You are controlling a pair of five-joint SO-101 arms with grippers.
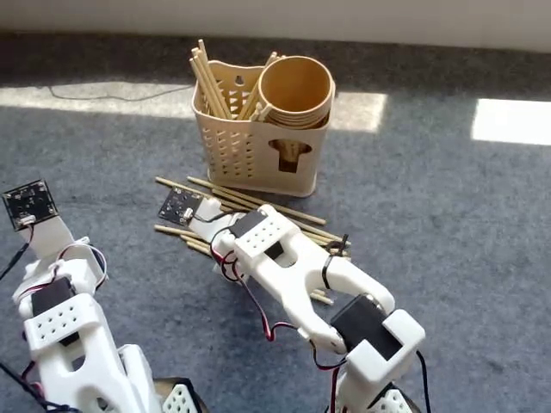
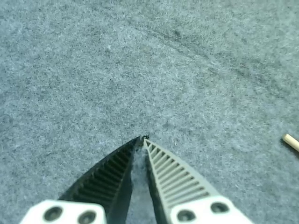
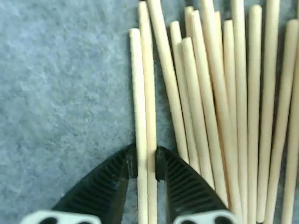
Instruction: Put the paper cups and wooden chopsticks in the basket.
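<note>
Left gripper point(image 2: 142, 140) hangs over bare carpet point(image 2: 140, 56) at the near left. Its jaws are closed tip to tip with nothing in them. One stick end point(image 2: 290, 141) pokes in at the side.

Loose sticks point(image 1: 258, 202) lie fanned on the carpet at mid, just in front of the basket point(image 1: 250, 155). Right gripper point(image 3: 146, 158) is down at the pile's left end, jaws clamped on two sticks point(image 3: 144, 93) that lie side by side. The rest of the pile is just beside them.

The basket stands toward the carpet's far edge, mid. A bunch point(image 1: 211, 77) of sticks leans in its left side, and stacked cups point(image 1: 295, 86) sit in its right side.

Handling, as a judgement:
- The sticks are light, stiff, smooth and round, so they are likely to roll or pivot in the jaws.
- The hold looks near one end, so the far ends may droop; nearer the middle would be steadier.
- The cups are light and easily crushed.

No readable print on the basket, cups or sticks.
</note>
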